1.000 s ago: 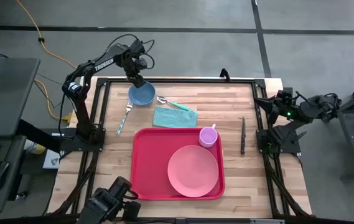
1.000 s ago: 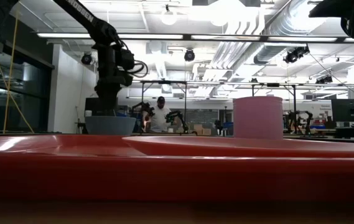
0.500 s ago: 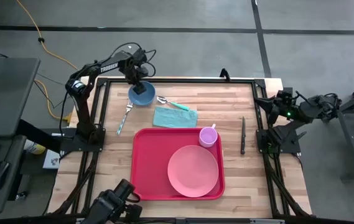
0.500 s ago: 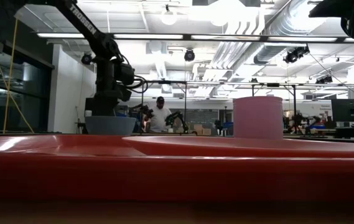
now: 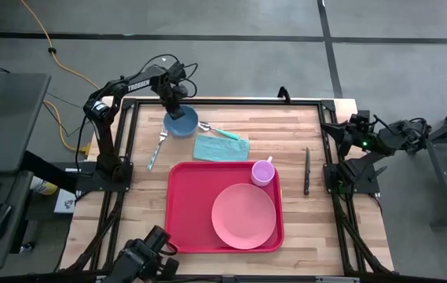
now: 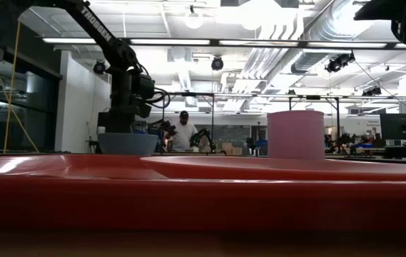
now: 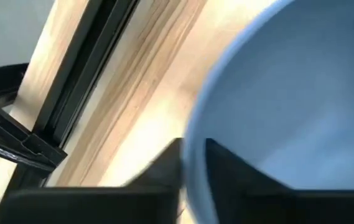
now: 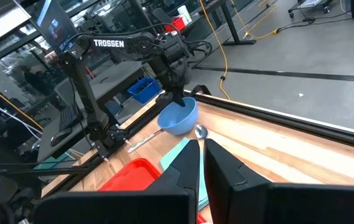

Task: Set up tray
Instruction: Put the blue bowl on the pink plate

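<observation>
A blue bowl (image 5: 182, 123) stands upright on the wooden table at its far left, and my left gripper (image 5: 174, 110) is closing on its far rim. The same bowl (image 6: 127, 143) shows in the low view under that gripper (image 6: 120, 127). The red tray (image 5: 192, 206) lies at the near middle. A round pink plate (image 5: 243, 215) and a pink cup (image 5: 262, 171) stand on it. My right gripper (image 8: 201, 144) is shut on nothing, held high off the table's right edge. My left gripper has the bowl's rim (image 7: 194, 171) between its two fingers, one finger (image 7: 232, 174) inside the bowl and the other (image 7: 163, 171) outside. The fingers come from above, pointing down, at the bowl's far side. The bowl sits upright and level.
A teal napkin (image 5: 221, 148) lies between bowl and tray, with a spoon (image 5: 219, 130) just beyond it and a fork (image 5: 156, 149) left of it. A knife (image 5: 306, 170) lies right of the tray. A black frame (image 5: 223, 101) runs around the table.
My left gripper has sunk straight down onto the bowl's far rim and is now closing on it. The bowl stays in its place, upright.
</observation>
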Controlling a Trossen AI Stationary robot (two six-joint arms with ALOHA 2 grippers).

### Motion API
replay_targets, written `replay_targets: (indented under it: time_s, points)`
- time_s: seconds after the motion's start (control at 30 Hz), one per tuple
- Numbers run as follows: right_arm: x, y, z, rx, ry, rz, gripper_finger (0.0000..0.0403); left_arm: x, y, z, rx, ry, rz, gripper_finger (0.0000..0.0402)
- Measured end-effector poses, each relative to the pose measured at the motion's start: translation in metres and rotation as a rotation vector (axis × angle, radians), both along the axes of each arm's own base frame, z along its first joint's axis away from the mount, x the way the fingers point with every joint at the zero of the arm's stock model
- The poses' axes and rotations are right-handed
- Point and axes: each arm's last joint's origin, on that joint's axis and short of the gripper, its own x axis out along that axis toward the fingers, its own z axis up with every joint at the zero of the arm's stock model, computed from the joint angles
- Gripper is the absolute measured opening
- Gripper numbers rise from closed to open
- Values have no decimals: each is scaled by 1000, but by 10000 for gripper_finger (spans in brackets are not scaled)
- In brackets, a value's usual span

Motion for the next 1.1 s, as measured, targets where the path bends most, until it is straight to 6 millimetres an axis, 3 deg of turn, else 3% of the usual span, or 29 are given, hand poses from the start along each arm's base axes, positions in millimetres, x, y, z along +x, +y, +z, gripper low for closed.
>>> replay_targets:
  time_s: [0.03, 0.1, 0.3, 0.43, 0.67, 0.9, 1.0, 1.1]
  points:
    - [0, 0, 0, 0, 0, 0, 0, 0, 0, 0, -2, -2, -4, 44]
    - [0, 0, 0, 0, 0, 0, 0, 0, 0, 1, -7, -13, -14, 22]
    - [0, 0, 0, -3, 0, -5, 0, -2, 4, 11, -30, -49, -19, 22]
    - [0, 0, 0, -10, 3, -6, 0, 0, 3, 38, -10, -106, -52, 22]
    - [0, 0, -1, -17, 14, -5, 0, 5, 4, 106, 27, -471, -132, 22]
    - [-1, 0, -2, -23, 25, -5, 0, 9, 1, 167, -43, -1028, -318, 22]
    - [-1, 0, -2, -24, 29, -2, 0, 12, -6, 183, -120, -1186, -416, 22]
    - [-1, -1, -4, -28, 44, 2, 0, 23, -18, 185, -187, -1198, -446, 22]
